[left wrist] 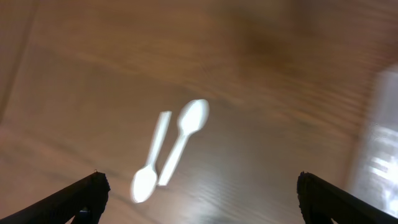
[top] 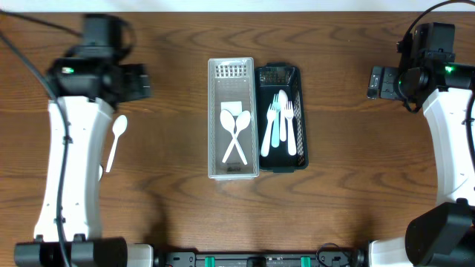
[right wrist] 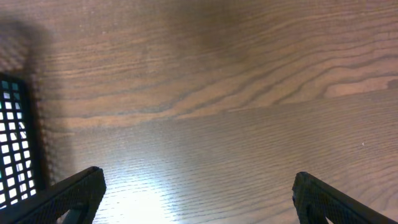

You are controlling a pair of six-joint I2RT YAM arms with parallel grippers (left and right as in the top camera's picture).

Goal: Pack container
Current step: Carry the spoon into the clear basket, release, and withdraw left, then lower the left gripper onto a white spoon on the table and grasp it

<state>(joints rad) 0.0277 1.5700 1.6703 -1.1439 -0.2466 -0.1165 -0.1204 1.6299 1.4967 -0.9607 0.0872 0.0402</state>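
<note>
A white tray (top: 215, 119) at the table's middle holds two crossed white spoons (top: 235, 135). Beside it on the right, a black mesh basket (top: 300, 119) holds white and pale blue forks (top: 279, 126). A loose white spoon (top: 116, 141) lies on the table at the left, next to my left arm. The blurred left wrist view shows two white spoons (left wrist: 183, 140) lying side by side, ahead of my open, empty left gripper (left wrist: 199, 202). My left gripper also shows in the overhead view (top: 137, 81). My right gripper (top: 378, 81) is open and empty over bare wood (right wrist: 199, 199).
The basket's corner shows at the left edge of the right wrist view (right wrist: 12, 137). The white tray's blurred edge shows at the right of the left wrist view (left wrist: 379, 143). The table is dark wood.
</note>
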